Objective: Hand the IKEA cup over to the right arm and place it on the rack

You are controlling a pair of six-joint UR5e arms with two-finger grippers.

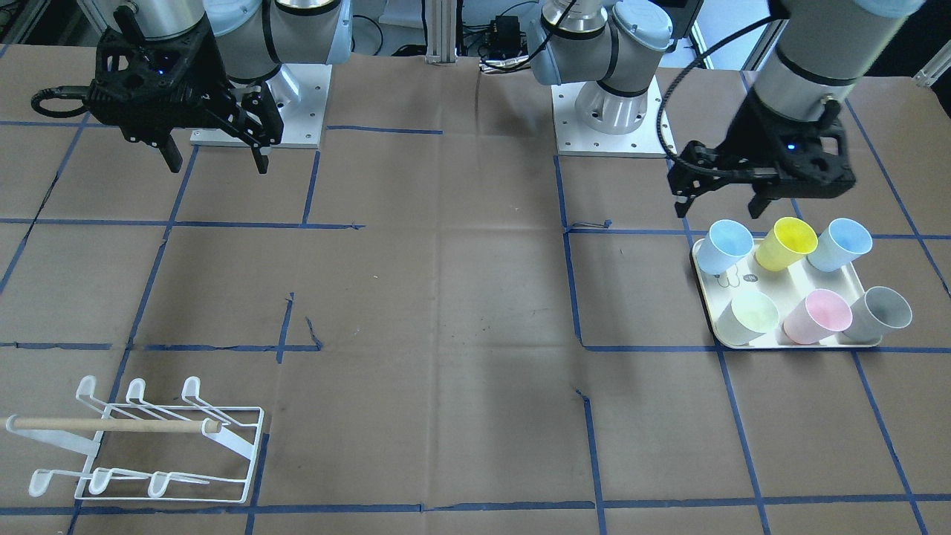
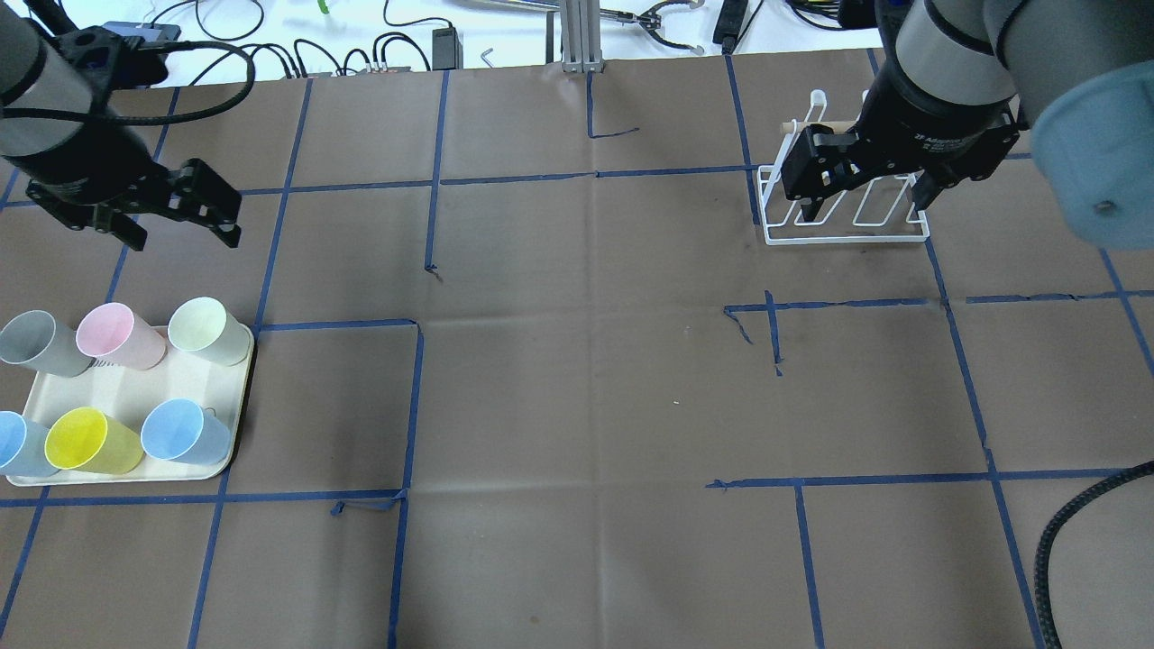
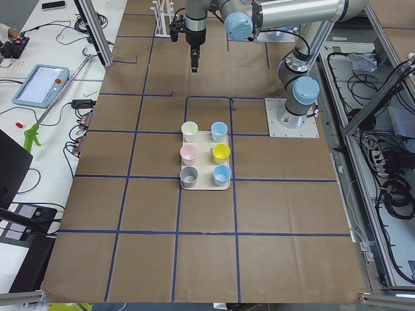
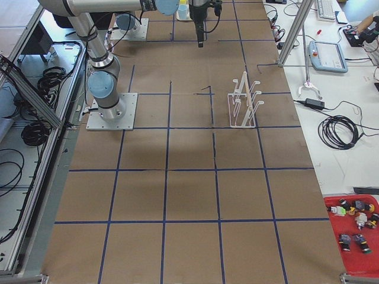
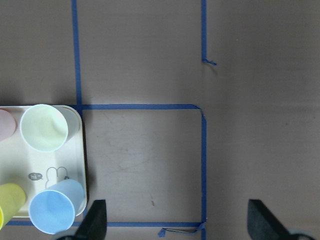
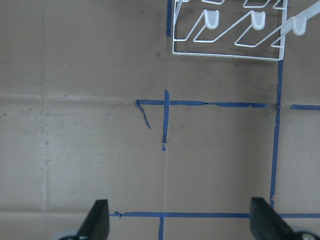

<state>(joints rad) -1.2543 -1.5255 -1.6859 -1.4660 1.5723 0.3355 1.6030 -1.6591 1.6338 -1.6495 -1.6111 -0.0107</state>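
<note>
With the left claw (image 1: 717, 208) and right claw (image 1: 218, 165) both spread wide and empty, the pale green cup (image 2: 209, 331) is judged light, stiff, slick plastic, best pinched across its rim wall.

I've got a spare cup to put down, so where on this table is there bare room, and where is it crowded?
The wide middle of the table between the tray and the rack is bare paper. The tray is crowded: six cups fill it, with the left gripper hanging near it, jaws open.
</note>
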